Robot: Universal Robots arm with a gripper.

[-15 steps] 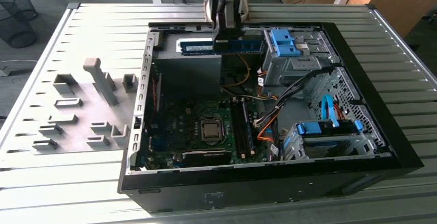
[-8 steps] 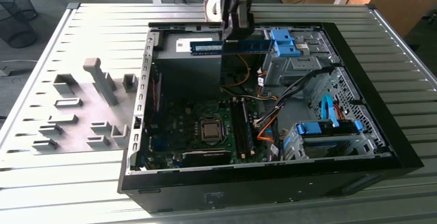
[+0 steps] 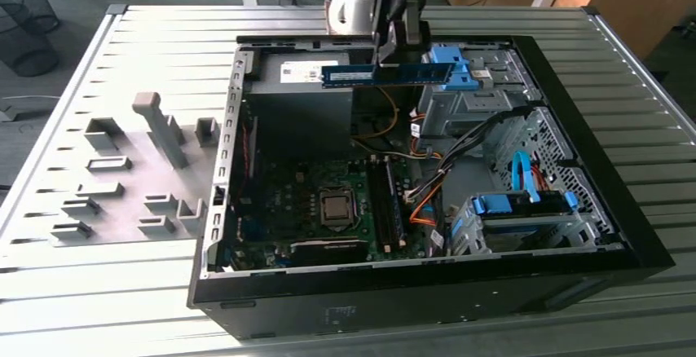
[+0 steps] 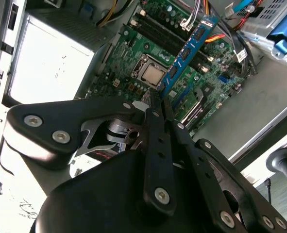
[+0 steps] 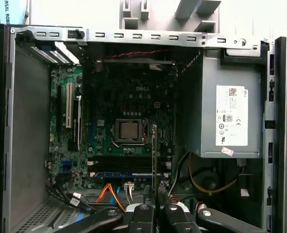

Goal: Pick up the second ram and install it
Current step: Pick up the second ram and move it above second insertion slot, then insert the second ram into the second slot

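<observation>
The gripper [image 3: 389,57] is closed on the second ram [image 3: 386,74], pinching it near the middle. The stick hangs level above the open computer case [image 3: 223,169], near the power supply [image 3: 293,112]. In the exterior view the memory slots [image 3: 385,202] lie toward 6 o'clock from the stick, at 3 o'clock of the processor socket [image 3: 335,208]. I think the stick should be turned parallel to the slots, then pressed straight down, clear of the orange cables [image 3: 429,194].

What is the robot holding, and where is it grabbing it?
The gripper pinches the second ram by its upper long edge, near the middle.
</observation>
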